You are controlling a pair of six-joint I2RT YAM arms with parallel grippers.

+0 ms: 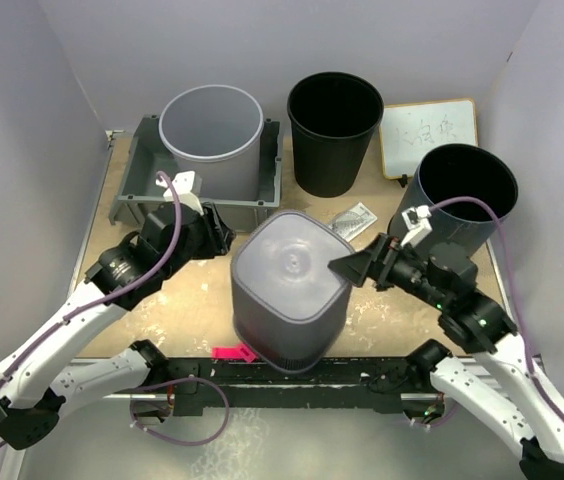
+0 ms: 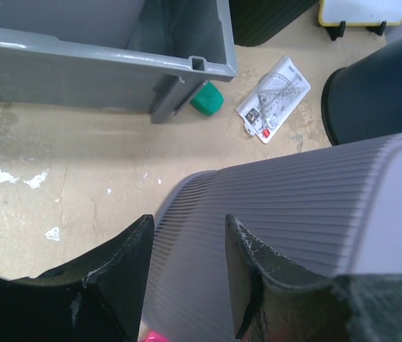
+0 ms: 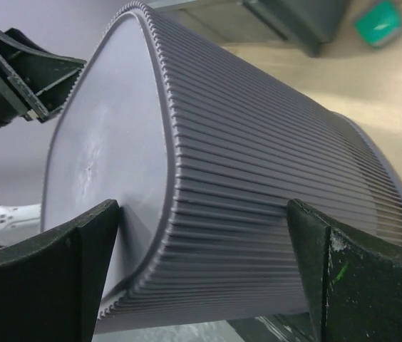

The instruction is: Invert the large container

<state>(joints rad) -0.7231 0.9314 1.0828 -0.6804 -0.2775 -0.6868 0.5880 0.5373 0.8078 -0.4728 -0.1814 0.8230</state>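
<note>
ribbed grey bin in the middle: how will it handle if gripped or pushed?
The ribbed grey bin looks like thin plastic: probably light for its size, and its walls may flex when pinched. The fine ribs should make it less slippery. Its mouth end flares wider than the base, so base-up it likely slides rather than tips.

Right wrist view: ribbed grey container (image 3: 258,185) filled the frame, lying tilted, flat base turned left. The right claw (image 3: 201,214) stood spread wide, one black finger (image 3: 51,271) by the base and the other at the ribbed wall; contact unclear. The left claw (image 3: 48,89) sat at the base's upper left edge. Beyond, on the tan table (image 3: 393,128): a grey bin (image 3: 286,18) and a small green object (image 3: 378,21).
</note>
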